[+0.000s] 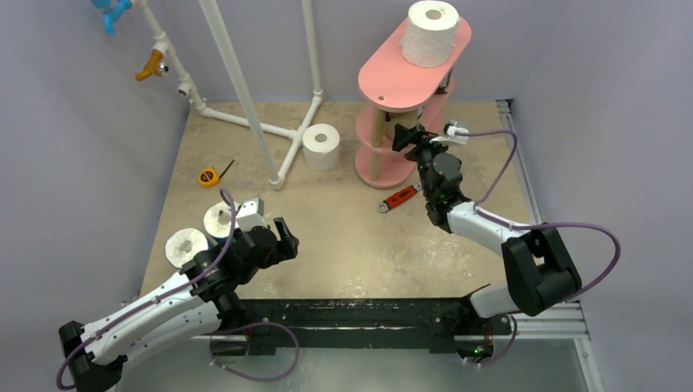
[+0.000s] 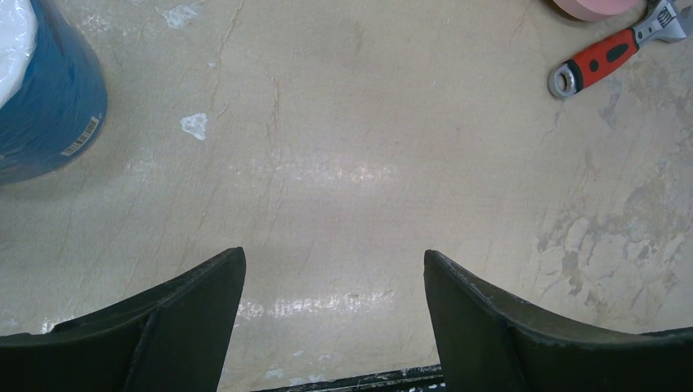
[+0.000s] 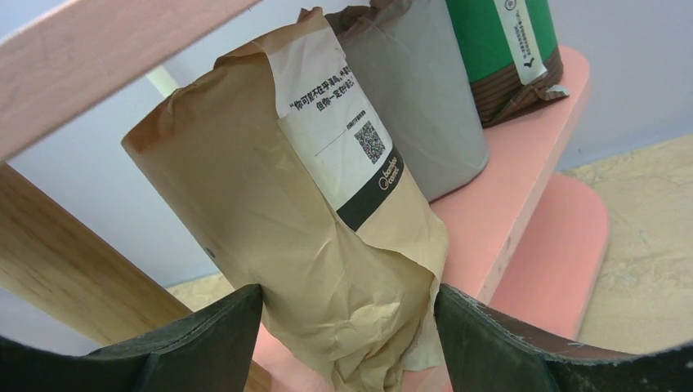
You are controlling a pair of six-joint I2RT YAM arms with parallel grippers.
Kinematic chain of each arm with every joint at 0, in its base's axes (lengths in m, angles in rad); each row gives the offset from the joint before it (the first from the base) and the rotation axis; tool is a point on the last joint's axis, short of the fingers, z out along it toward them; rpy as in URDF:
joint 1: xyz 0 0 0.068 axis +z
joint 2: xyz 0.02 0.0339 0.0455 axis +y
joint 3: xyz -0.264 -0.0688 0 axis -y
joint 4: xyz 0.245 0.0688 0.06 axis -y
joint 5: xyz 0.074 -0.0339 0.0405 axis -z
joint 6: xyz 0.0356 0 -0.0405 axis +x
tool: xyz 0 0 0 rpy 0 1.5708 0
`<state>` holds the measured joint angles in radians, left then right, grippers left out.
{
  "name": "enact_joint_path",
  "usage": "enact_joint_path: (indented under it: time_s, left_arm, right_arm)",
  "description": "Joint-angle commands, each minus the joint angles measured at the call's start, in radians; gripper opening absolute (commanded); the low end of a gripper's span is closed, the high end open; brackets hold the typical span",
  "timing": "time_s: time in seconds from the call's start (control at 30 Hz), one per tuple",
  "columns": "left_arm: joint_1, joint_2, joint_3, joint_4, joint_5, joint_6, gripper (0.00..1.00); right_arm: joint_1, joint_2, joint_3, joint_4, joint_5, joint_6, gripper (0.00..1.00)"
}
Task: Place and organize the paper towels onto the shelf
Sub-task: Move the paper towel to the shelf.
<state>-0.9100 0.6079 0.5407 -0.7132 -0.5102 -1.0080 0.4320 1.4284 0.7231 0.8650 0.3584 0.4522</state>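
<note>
- Our right gripper (image 3: 350,314) is spread wide, with the tan roll (image 3: 261,220) between its fingers on the pink shelf (image 3: 523,171).
- Beyond it stand the grey roll (image 3: 413,98) and the green-wrapped roll (image 3: 490,41).
- Our left gripper (image 2: 335,273) gapes empty, and the blue-wrapped roll (image 2: 49,98) is ahead-left of it.

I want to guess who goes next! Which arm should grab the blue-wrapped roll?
Probably left. The left hand, open and empty, sits right beside the blue-wrapped roll; the right hand is away at the shelf, around the tan roll.

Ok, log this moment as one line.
left gripper: open, empty | right gripper: straddling tan paper-wrapped roll on pink shelf's middle board, grip unclear
</note>
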Motion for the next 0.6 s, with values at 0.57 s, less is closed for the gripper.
enact_joint_path:
  time_s: [0.57]
  left_arm:
    - [0.002,0.009,0.005,0.027,-0.008,0.0,0.79]
  right_arm:
    - [-0.008,0.051,-0.032,0.082,0.086,-0.095,0.75]
